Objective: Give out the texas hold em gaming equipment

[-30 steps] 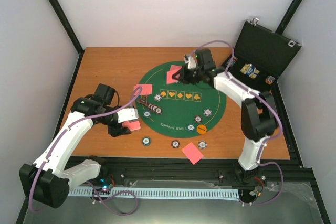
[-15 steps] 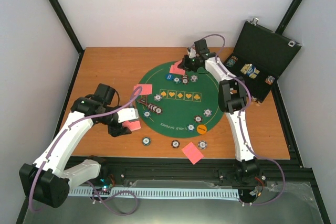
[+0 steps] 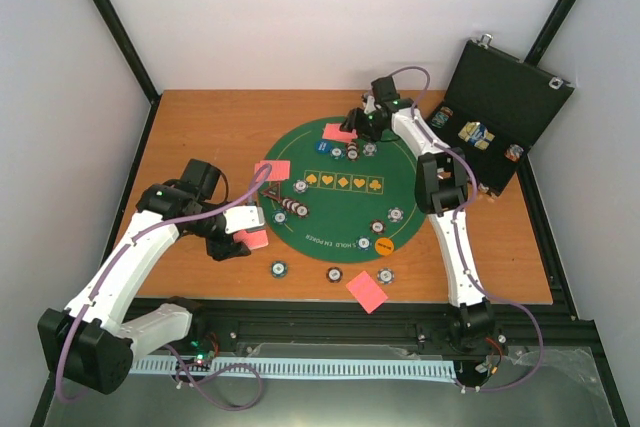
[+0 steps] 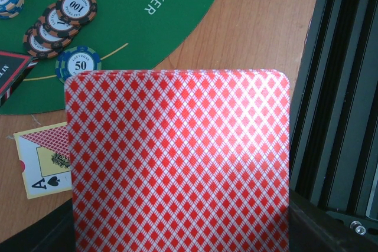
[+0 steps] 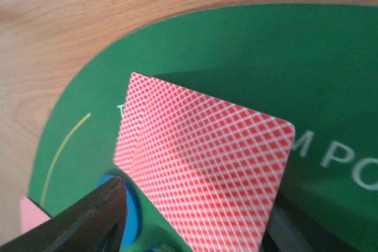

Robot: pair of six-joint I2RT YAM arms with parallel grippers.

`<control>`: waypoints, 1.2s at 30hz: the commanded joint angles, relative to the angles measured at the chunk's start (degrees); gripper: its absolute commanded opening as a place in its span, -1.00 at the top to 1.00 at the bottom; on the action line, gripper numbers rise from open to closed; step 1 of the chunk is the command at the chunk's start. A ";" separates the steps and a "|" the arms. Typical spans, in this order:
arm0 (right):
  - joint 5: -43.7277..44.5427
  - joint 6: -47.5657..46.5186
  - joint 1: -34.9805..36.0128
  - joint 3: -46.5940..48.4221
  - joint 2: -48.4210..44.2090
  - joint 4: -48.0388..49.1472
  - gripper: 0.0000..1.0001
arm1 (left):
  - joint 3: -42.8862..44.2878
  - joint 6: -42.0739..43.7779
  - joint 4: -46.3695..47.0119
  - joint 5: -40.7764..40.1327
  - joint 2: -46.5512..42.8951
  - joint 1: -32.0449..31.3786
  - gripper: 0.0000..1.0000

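Note:
My left gripper (image 3: 236,240) hovers over the wood just left of the green mat (image 3: 340,215), shut on a red-backed playing card (image 4: 177,163) that hides its fingers. My right gripper (image 3: 361,125) is low over the mat's far edge. Its jaws stand apart around another red-backed card (image 5: 204,175), which tilts over the felt, and the left finger (image 5: 88,222) is clear of it. That card (image 3: 338,133) shows pink from above. Striped poker chips (image 3: 353,151) lie just in front of it, and one blue chip (image 5: 131,205) sits under the jaws.
More chips (image 3: 334,274) ring the mat's near edge, with a short stack (image 3: 292,209) at its left. Loose cards lie at the mat's left (image 3: 272,170) and near the front edge (image 3: 367,292). A face-up ace (image 4: 47,166) lies on the wood. The open black case (image 3: 505,107) stands at the back right.
The right arm came down to the mat's far edge, then its jaws opened around the card. The left arm and its card have not moved.

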 commanded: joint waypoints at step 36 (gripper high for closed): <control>-0.09 25.83 35.40 -91.85 -77.08 47.29 -0.82 | 3.35 -0.29 -2.55 1.79 -0.94 0.09 -0.05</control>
